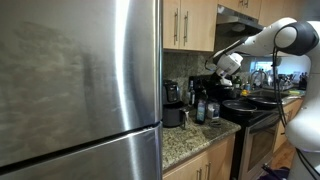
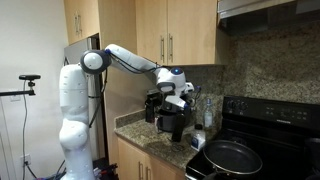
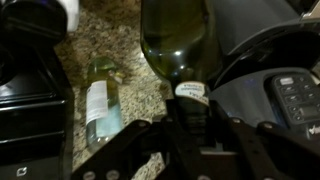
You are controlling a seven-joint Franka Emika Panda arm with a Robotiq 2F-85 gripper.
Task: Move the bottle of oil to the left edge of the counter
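Note:
The bottle of oil (image 3: 175, 40) is dark green glass with a narrow neck and a dark cap, and it stands over the speckled granite counter (image 3: 120, 40). In the wrist view my gripper (image 3: 188, 115) is shut on the bottle's neck just below the cap. In both exterior views the gripper (image 1: 212, 78) (image 2: 180, 92) reaches down over the bottle (image 1: 199, 103) (image 2: 179, 125) beside the black multi-cooker (image 1: 172, 102) (image 2: 168, 120). I cannot tell whether the bottle's base touches the counter.
A clear bottle with a white label (image 3: 98, 100) stands close beside the oil bottle. The black stove (image 3: 270, 60) with a frying pan (image 2: 230, 158) borders the counter. A steel fridge (image 1: 80, 90) fills one side. Wooden cabinets (image 2: 170, 40) hang above.

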